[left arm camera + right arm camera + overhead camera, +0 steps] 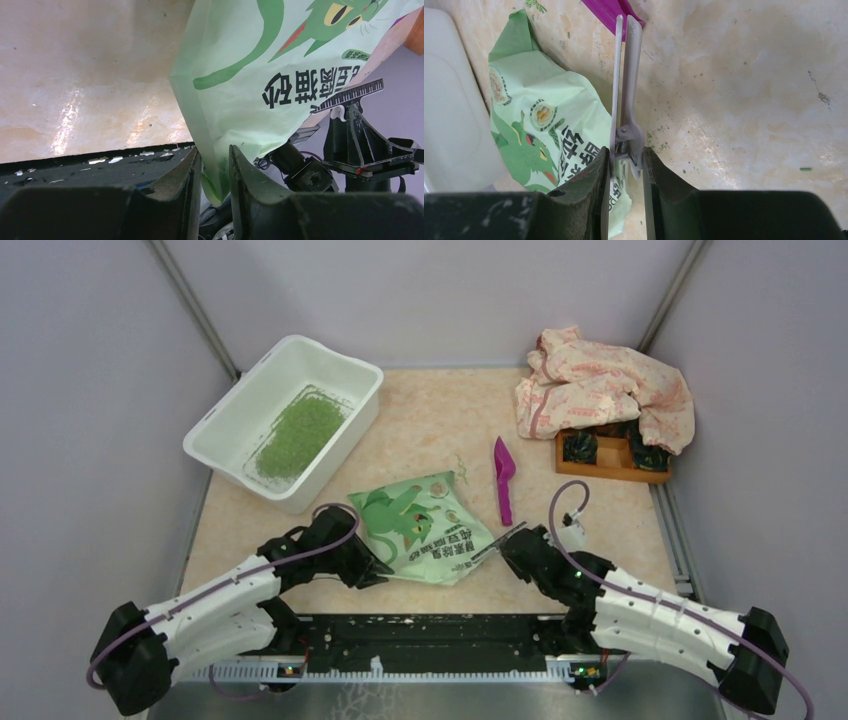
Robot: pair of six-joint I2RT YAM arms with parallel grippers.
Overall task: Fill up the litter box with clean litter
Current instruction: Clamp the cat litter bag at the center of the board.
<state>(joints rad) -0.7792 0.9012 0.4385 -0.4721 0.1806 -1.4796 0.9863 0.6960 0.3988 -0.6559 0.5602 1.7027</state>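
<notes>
- The left gripper [211,156], low at the near edge, is part open around the near left corner of a light green printed plastic bag [260,75].
- The right gripper [625,156] pinches the spring end of a long pale grey plastic clip [626,75]. The clip lies at the bag's right edge; whether it bites the bag cannot be told.
- The large white rectangular plastic litter box [225,430] stands far left on the beige marbled table [430,410]. The clean litter [298,435], fine green granules, forms a patch on its floor.
- The bag lies flat right of and nearer than the box. It shows a green cartoon cat and large dark Chinese characters, too unclear to read.
- A magenta plastic scoop [503,478] lies just right of the bag.
- Far right, an orange wooden compartment tray [603,468] sits half under a crumpled pink-and-cream patterned cloth [600,390].
</notes>
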